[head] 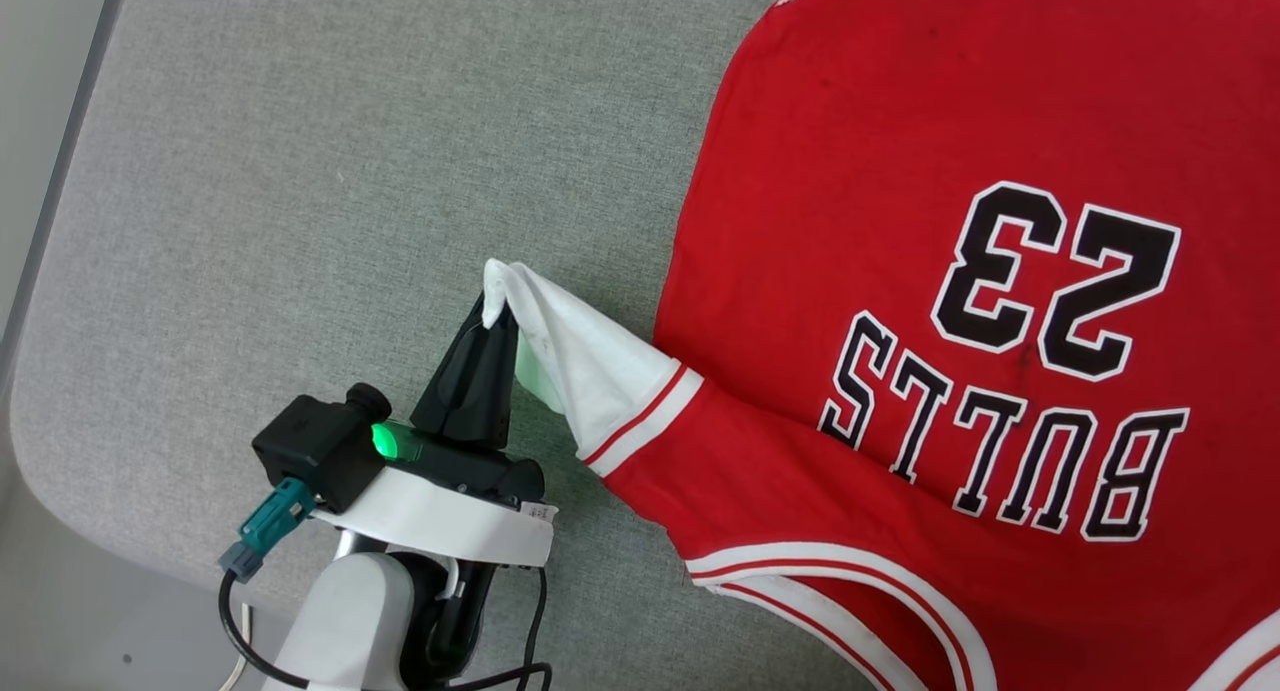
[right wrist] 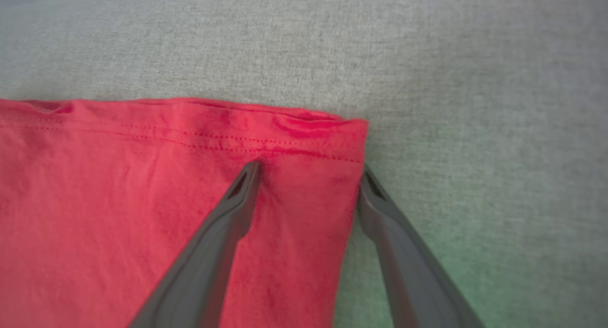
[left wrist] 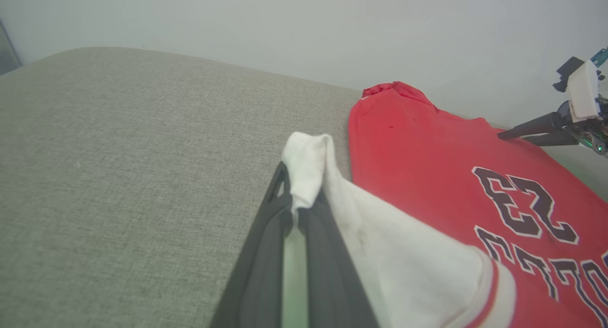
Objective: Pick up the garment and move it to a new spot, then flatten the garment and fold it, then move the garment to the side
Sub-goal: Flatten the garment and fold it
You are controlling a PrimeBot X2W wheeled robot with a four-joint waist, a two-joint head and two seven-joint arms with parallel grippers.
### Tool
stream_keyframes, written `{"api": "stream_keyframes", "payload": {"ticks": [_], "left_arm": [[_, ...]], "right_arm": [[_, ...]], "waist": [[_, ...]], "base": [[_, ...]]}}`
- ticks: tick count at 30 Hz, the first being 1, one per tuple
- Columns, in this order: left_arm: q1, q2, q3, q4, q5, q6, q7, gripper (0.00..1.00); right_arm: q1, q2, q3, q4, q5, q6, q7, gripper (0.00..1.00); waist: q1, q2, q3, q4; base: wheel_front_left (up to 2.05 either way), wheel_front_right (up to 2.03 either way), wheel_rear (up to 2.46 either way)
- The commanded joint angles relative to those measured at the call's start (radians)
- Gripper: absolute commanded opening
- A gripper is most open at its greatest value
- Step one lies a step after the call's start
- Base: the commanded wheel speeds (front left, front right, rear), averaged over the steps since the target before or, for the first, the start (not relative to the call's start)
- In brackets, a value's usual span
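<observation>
**Left gripper pinches the sleeve; right gripper spread over the hem corner**

At the left of the head view, the left arm [head: 350, 611] rises from the bottom edge, its pale forearm nearly upright in the picture. The wrist bends so that the dark fingers point up and slightly right. The left gripper [head: 495, 316] is clenched on the tip of the white sleeve [head: 590, 361], and a fold of cloth bunches above the fingertips. The sleeve is drawn out leftward from the body of the shirt and lifted off the grey bench [head: 300, 171]. In the left wrist view the same gripper [left wrist: 295, 209] has its two fingers pressed together around the white cloth, which spills over to their right.

To the right lies the garment [head: 900, 171]. It is spread flat on the bench, with its red body and numerals facing up and its collar toward the robot.

Farther right, in the left wrist view, the right gripper [left wrist: 510, 137] reaches in low from the edge, over the far end of the garment [left wrist: 427, 166]. In its own wrist view the right gripper [right wrist: 308, 173] is spread wide, straddling the stitched hem corner of the garment [right wrist: 118, 200]. One finger is over the red cloth and the other is at its side edge. Whether they touch the cloth cannot be told.
</observation>
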Motion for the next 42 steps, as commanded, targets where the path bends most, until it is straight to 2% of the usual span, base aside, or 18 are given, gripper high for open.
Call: {"api": "stream_keyframes", "payload": {"ticks": [1,2,3,4,8,14,21,27,31,37,42], "left_arm": [[-0.008,-0.007,0.007,0.003,0.008,-0.006,-0.005,0.00],[-0.007,-0.010,0.009,0.004,0.010,-0.008,-0.005,0.00],[-0.007,-0.013,0.011,0.005,0.010,-0.009,-0.005,0.00],[-0.007,-0.015,0.014,0.008,0.011,-0.010,-0.005,0.00],[-0.005,-0.022,0.020,0.016,0.018,-0.012,-0.005,0.00],[0.016,-0.023,0.032,0.040,0.027,-0.014,-0.005,0.00],[0.069,0.002,0.067,0.097,0.034,-0.015,-0.005,0.00],[0.116,0.030,0.099,0.150,0.032,-0.011,-0.005,0.00],[0.149,0.050,0.115,0.173,0.027,0.000,0.003,0.00],[0.204,0.074,0.133,0.189,0.016,0.015,0.030,0.00],[0.253,0.093,0.143,0.195,0.001,0.024,0.057,0.00]], "right_arm": [[0.071,0.046,-0.001,0.075,-0.018,0.000,0.064,0.91],[0.080,0.051,-0.009,0.088,-0.026,0.000,0.088,0.48],[0.086,0.056,-0.013,0.094,-0.034,0.000,0.101,0.28],[0.089,0.060,-0.019,0.092,-0.040,-0.001,0.105,0.00],[0.087,0.064,-0.032,0.065,-0.058,0.000,0.103,0.00],[0.075,0.027,-0.029,-0.005,-0.064,0.000,0.055,0.00],[0.161,-0.013,0.014,-0.103,-0.015,-0.001,0.004,0.00],[0.358,-0.034,0.040,-0.225,0.066,-0.001,-0.015,0.00],[0.522,-0.015,0.031,-0.329,0.111,-0.001,-0.031,0.00],[0.765,0.024,-0.009,-0.470,0.149,-0.001,-0.053,0.00],[1.003,0.100,-0.071,-0.595,0.158,-0.001,-0.049,0.00]], "waist": [[0.0000,0.0000,0.006,0.004],[0.0000,0.0000,0.007,0.004],[0.0000,0.0000,0.007,0.005],[0.0000,0.0000,0.007,0.005],[0.0000,0.0000,0.004,0.005],[0.0000,0.0000,-0.045,-0.008],[0.0000,0.0000,-0.160,-0.069],[0.0000,0.0000,-0.251,-0.146],[0.0000,0.0000,-0.304,-0.204],[0.0000,0.0000,-0.373,-0.271],[0.0000,0.0000,-0.422,-0.318]], "base": [[0.00,0.00,0.00],[0.00,0.00,0.00],[0.00,0.00,0.00],[0.00,0.00,0.00],[0.00,0.00,0.00],[0.00,0.00,0.00],[0.00,0.00,0.00],[0.00,0.00,0.00],[0.00,0.00,0.00],[0.00,0.00,0.00],[0.00,0.00,0.00]]}}
